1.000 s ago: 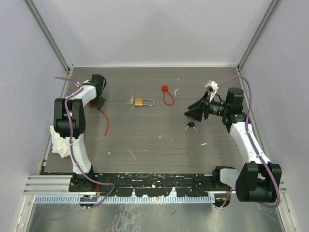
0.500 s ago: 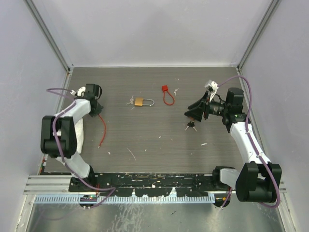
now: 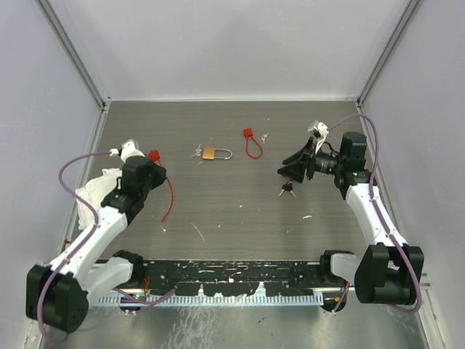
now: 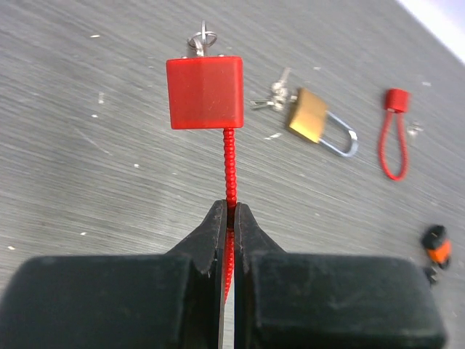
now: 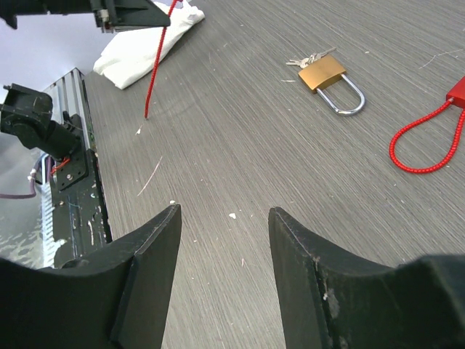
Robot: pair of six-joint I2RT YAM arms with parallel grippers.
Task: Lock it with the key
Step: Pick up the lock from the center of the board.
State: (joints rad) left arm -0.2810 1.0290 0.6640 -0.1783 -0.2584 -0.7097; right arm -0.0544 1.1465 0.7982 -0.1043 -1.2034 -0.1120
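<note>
Top external view: at 9 o'clock on the grey table (image 3: pixel 240 218), the left gripper (image 3: pixel 147 169) is clamped on the ribbed cord of a red cable lock (image 3: pixel 154 155). The lock's square body sits just past the fingertips. At 3 o'clock, the right gripper (image 3: pixel 289 169) has its fingers apart and holds nothing. The key (image 3: pixel 286 190) lies on the table just beside it, at its 6 o'clock. Near 12 o'clock lie a brass padlock (image 3: pixel 216 153) and a second red cable lock (image 3: pixel 251 144). A white cloth (image 3: pixel 94 193) lies at the left edge.

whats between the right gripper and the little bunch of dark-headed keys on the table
An orange and black thing. In the top view it shows, partly hidden, between the right gripper and the keys.
</note>
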